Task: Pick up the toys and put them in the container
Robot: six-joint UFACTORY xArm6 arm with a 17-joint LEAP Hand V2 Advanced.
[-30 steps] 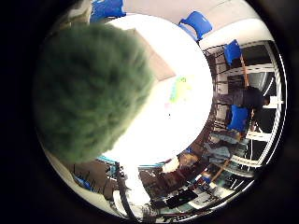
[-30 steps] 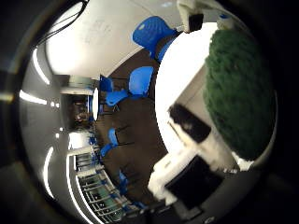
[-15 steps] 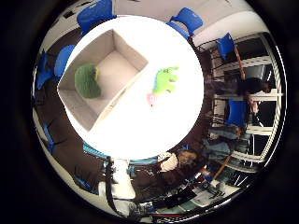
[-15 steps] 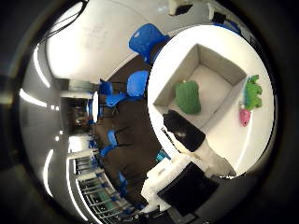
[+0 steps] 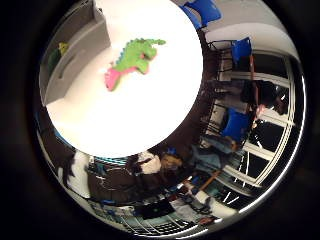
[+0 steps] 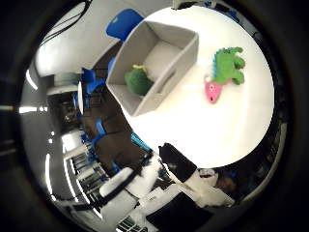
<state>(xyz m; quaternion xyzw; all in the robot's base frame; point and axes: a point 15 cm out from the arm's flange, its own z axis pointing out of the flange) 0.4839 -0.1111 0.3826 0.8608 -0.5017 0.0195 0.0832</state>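
A green fuzzy ball toy point(image 6: 138, 80) lies inside the grey open box container point(image 6: 157, 60) on the round white table point(image 6: 208, 126). A green dinosaur toy with a pink head point(image 6: 222, 72) lies on the table beside the box, away from it. In the little finger side view the dinosaur point(image 5: 135, 58) lies near the box's wall point(image 5: 78, 52).
Blue chairs point(image 6: 124, 21) stand around the table, with more by the windows point(image 5: 238, 122). The table's edge point(image 5: 195, 110) curves close past the dinosaur. Bare table top point(image 5: 110, 115) lies on the near side of the toy.
One second ago the green ball filled the view close to my palm. Half a second ago it lay in the box. The views have since shifted toward the dinosaur.
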